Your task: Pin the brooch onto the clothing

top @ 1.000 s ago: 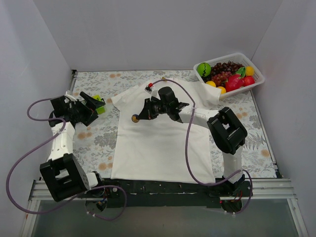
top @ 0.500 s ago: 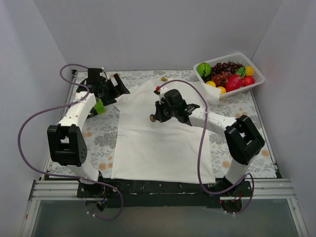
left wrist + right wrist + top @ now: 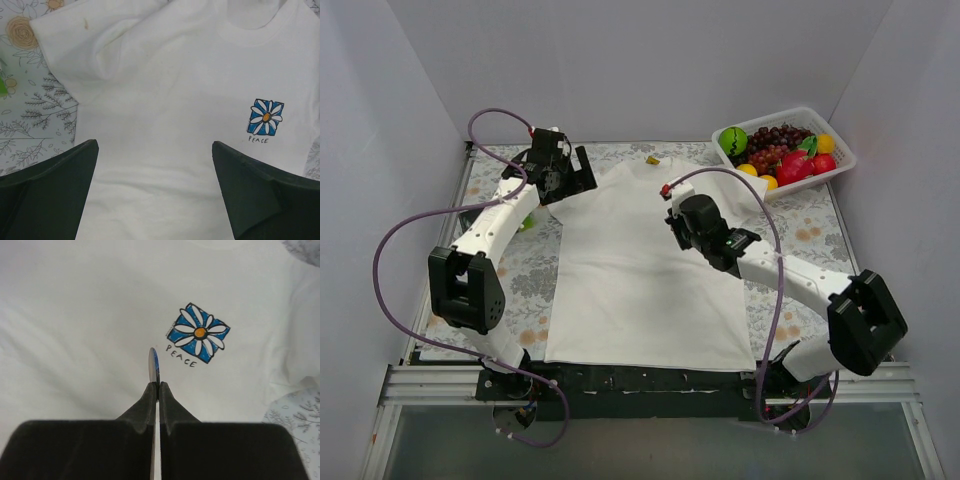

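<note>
Pinching the tiny thin round brooch (image 3: 154,365) edge-on between closed tips, the right gripper (image 3: 157,386) hangs over the white fabric T-shirt (image 3: 75,315); its blue square flower print (image 3: 199,333) lies just ahead, slightly right. The left gripper (image 3: 154,150) gapes wide above the chest, holding nothing.

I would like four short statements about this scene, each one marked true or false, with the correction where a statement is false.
1. The right gripper is shut on the brooch. True.
2. The left gripper grips a sleeve of the T-shirt. False: it is open and holds nothing.
3. The brooch is pinned on the blue print. False: it stands edge-on between the right gripper's jaws.
4. The white basket is at the far right corner of the table. True.
</note>
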### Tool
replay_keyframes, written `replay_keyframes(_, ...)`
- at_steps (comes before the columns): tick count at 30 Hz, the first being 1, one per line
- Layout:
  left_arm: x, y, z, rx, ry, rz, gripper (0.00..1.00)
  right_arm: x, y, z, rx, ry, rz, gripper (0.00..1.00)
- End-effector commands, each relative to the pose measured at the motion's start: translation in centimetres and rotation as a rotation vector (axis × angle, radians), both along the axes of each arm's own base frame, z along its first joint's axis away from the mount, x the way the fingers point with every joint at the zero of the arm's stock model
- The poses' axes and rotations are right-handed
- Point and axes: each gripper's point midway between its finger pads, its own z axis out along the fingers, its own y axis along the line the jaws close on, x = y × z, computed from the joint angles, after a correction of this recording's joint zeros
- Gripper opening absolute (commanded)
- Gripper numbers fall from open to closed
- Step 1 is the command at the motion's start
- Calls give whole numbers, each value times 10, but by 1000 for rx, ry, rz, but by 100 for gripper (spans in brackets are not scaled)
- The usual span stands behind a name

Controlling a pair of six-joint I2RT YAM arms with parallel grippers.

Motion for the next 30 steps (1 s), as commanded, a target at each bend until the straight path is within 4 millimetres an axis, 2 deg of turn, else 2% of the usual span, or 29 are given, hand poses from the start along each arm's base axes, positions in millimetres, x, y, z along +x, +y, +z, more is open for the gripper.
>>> replay_keyframes(1,3,15,0,65,-7,35,98,12,-13,54,-33,-266,-9,1)
replay_keyframes(3,1,16,-4,72,-1,33,98,10,-19,58,-69,-308,-10,1)
replay_keyframes(4,0,16,-4,76,-3,29,98,8,-16,68,-81,-356,11,1)
replay_keyframes(6,-1,18,-6,83,3,32,98,7,-20,77,-127,-413,-8,1)
replay_keyframes(14,-7,19,-10,86,10,29,98,-14,-7,114,-295,-660,25,1)
replay_keyframes(16,-9,17,-13,80,17,12,98,-20,1,116,-333,-685,53,1)
replay_keyframes(20,-13,17,-21,80,39,7,98,-27,6,125,-440,-764,38,1)
replay_keyframes(23,-15,16,-25,76,49,4,98,-36,9,135,-506,-863,17,1)
replay_keyframes(24,-15,16,-26,75,49,3,98,-42,9,146,-465,-919,-20,1)
replay_keyframes(26,-17,14,-28,66,55,-7,98,-44,8,145,-574,-960,-20,1)
replay_keyframes(27,-17,13,-27,62,57,-11,98,-45,13,139,-608,-970,-12,1)
replay_keyframes(28,-19,12,-28,57,61,-18,98,-47,11,150,-627,-1015,-40,1)
replay_keyframes(30,-21,9,-29,49,65,-28,98,-51,16,147,-659,-1057,-45,1)
